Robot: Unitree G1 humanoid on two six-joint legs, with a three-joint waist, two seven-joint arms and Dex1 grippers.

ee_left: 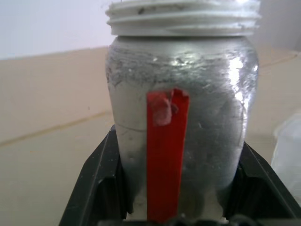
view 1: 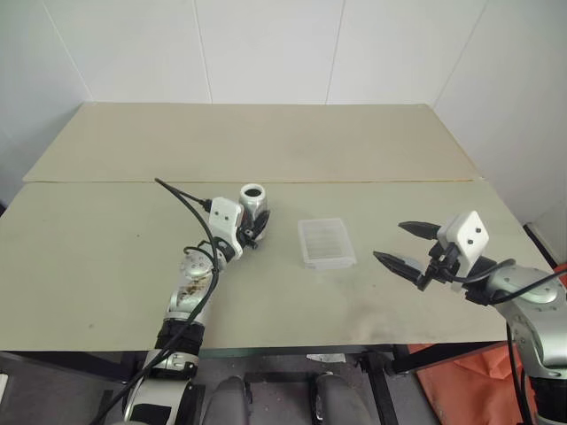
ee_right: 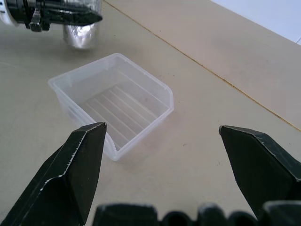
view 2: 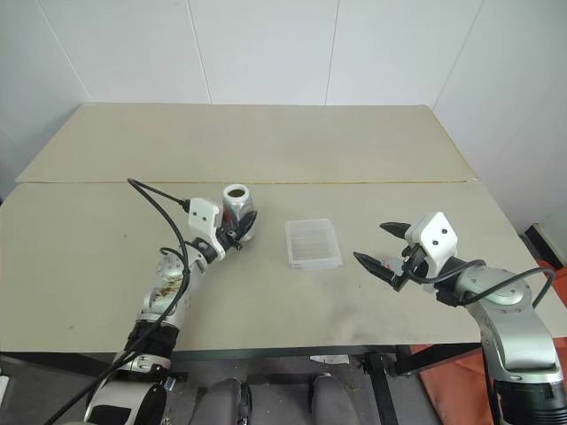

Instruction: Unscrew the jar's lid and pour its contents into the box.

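Left wrist view: left gripper (view 1: 251, 232) clamps the open jar (ee_left: 181, 127); right gripper (view 1: 409, 246) gapes empty. Careless tipping could spill contents beside the box (view 1: 326, 243).

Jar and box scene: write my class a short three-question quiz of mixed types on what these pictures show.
1. True or false: the jar has its lid on.
2. Multiple choice: what is the left gripper doing? A) hanging open over the table B) shut on the jar C) holding the box
3. Short answer: what lies inside the box?

Key
1. False: the threaded mouth is open and bare.
2. B: its fingers clamp the jar's sides, while the right gripper is open and holds nothing.
3. Nothing; the box is empty, so the pouring is not yet done.
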